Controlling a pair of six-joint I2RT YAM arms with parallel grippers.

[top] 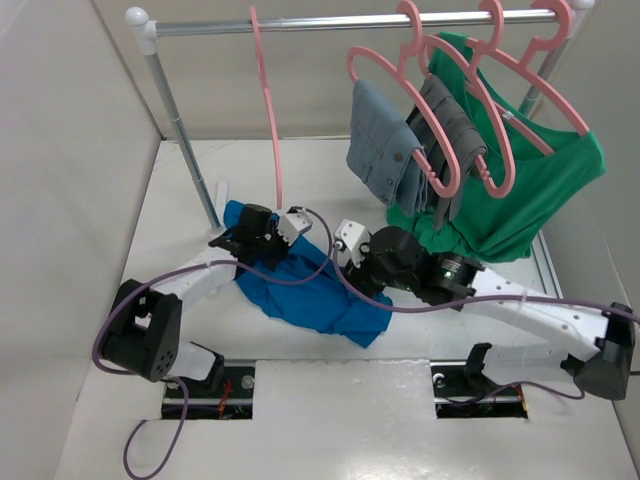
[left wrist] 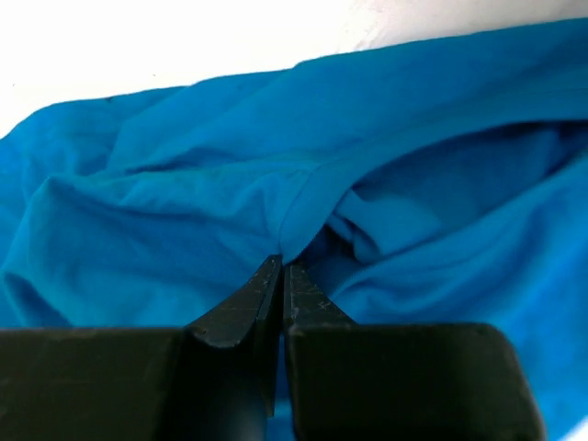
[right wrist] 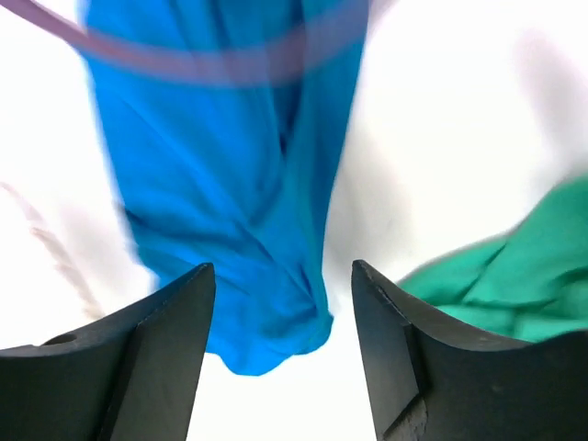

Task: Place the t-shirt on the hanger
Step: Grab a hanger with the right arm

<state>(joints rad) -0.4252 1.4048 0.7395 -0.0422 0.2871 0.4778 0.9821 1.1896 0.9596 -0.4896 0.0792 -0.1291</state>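
Left gripper [left wrist: 282, 264]: pressed together, pinching a fold of the t-shirt [left wrist: 184, 211].
Right gripper [right wrist: 283, 276]: spread above the t-shirt's end.
Advice: lift slowly; open the collar before reaching the hanger [top: 268, 110].

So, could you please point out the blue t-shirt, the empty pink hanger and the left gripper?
blue t-shirt [top: 320, 305]: top view, middle of the cloth.
empty pink hanger [top: 270, 120]: top view, midway down its arm.
left gripper [left wrist: 281, 260]: left wrist view, between closed fingertips.
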